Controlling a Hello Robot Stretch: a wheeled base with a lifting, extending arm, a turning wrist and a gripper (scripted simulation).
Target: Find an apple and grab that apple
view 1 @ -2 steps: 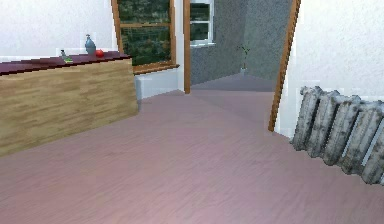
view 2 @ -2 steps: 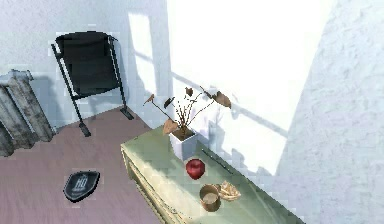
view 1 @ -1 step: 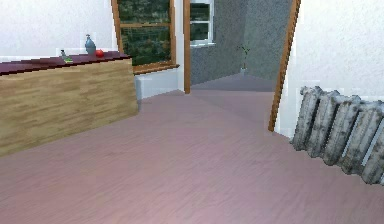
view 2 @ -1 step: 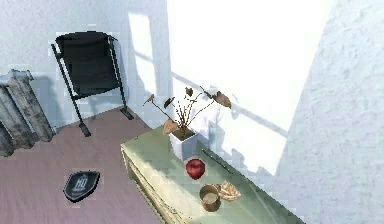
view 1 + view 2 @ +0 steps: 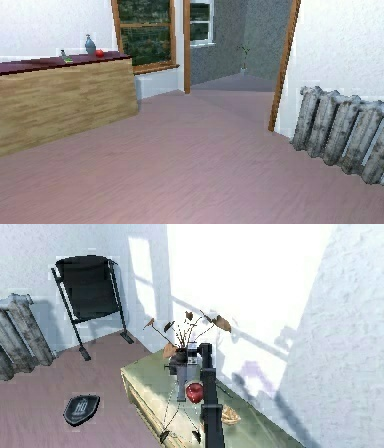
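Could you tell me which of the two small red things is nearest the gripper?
The red thing on the green table, beside the plant; the other red thing sits on the wooden counter.

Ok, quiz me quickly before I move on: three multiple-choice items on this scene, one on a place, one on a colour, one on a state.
1. In the arm side view, where is the small red round thing?
A) right by the arm, against the green table
B) on a wall shelf
C) in a sink

2. What colour is the counter top in the forward view?
A) white
B) dark red
C) bright blue

3. How is the black chair placed?
A) lying flat on its back
B) stacked on the table
C) standing upright on its legs

Answers: 1 A, it shows at the dark bar's left edge over the green surface; 2 B, a maroon slab caps the wooden front; 3 C, its legs reach the floor by the wall.
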